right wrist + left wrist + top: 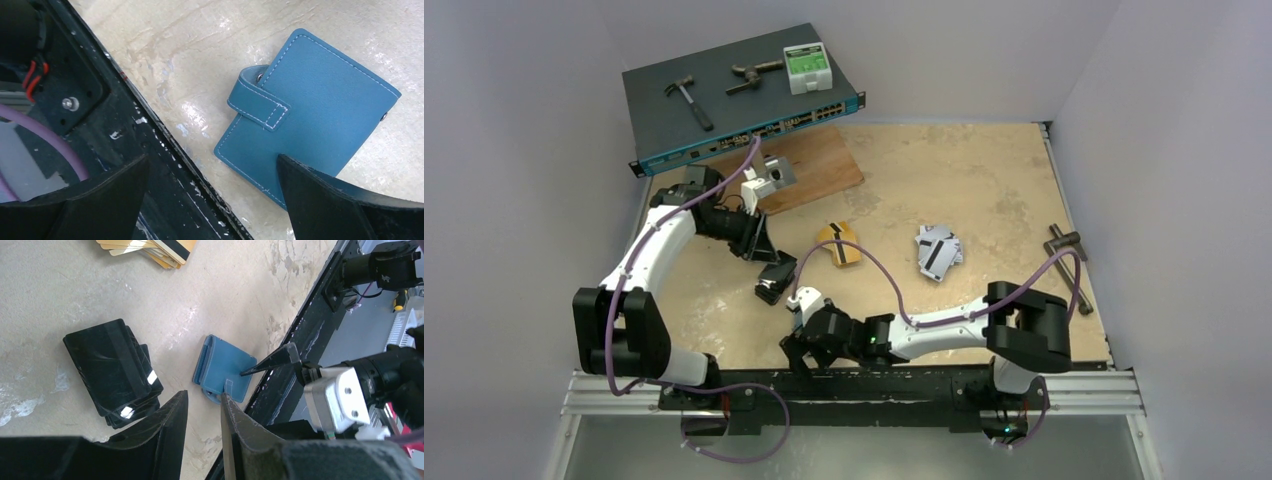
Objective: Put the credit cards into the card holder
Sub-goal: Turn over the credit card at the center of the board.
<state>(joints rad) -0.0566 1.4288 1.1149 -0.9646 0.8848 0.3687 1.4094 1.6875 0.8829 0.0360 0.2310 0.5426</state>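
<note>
The teal card holder lies flat near the table's front edge, its strap snapped shut. My right gripper hovers over it, open wide, with one fingertip above the holder's near edge and the other over the black rail. In the overhead view the right gripper hides the holder. A black card stack lies left of the holder. My left gripper hangs above the back edge of that stack, narrowly open and holding nothing. Gold cards and silver-grey cards lie mid-table.
A black rail runs along the near edge beside the holder. At the back left are a wooden board and a network switch carrying a hammer and a green-and-white box. A metal tool lies at the right edge.
</note>
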